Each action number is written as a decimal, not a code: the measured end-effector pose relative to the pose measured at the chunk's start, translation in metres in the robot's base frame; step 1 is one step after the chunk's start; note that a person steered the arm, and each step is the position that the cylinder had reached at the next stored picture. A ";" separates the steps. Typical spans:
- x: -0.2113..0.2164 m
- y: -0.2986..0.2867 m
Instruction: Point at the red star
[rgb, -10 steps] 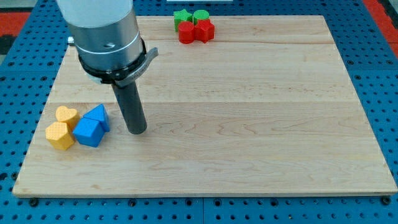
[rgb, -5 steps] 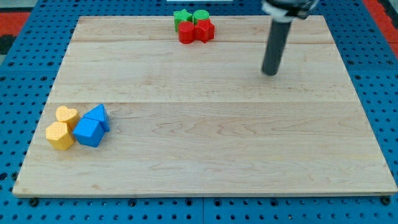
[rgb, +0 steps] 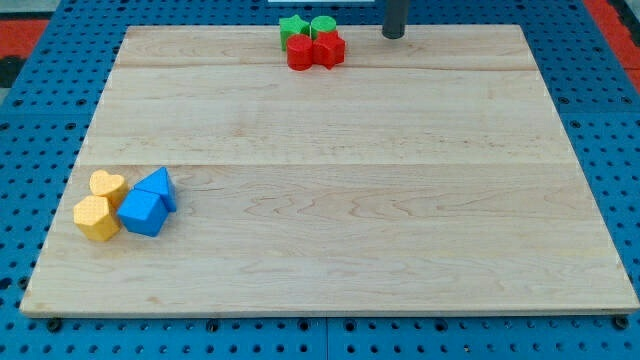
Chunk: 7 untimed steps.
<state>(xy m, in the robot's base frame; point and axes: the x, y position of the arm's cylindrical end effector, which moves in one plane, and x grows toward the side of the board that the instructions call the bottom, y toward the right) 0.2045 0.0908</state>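
Note:
The red star (rgb: 331, 48) lies near the board's top edge, touching a second red block (rgb: 300, 54) on its left. Two green blocks sit just above them: a green star (rgb: 292, 27) and a round green block (rgb: 323, 25). My tip (rgb: 393, 36) is at the top edge of the board, to the right of the red star and slightly above it, with a gap between them. Only the lowest part of the rod shows; the rest is cut off by the view's top.
At the board's lower left is a tight cluster: a yellow heart (rgb: 107, 185), another yellow block (rgb: 96, 218), a blue triangle (rgb: 159, 185) and a second blue block (rgb: 140, 212). The wooden board (rgb: 350, 200) rests on a blue pegboard (rgb: 20, 180).
The rod swept from beside the blue blocks at lower left, across to the upper right, then up and left to the top edge near the red star. No block has moved.

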 end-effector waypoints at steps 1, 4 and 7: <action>0.027 -0.008; 0.025 -0.010; 0.017 -0.139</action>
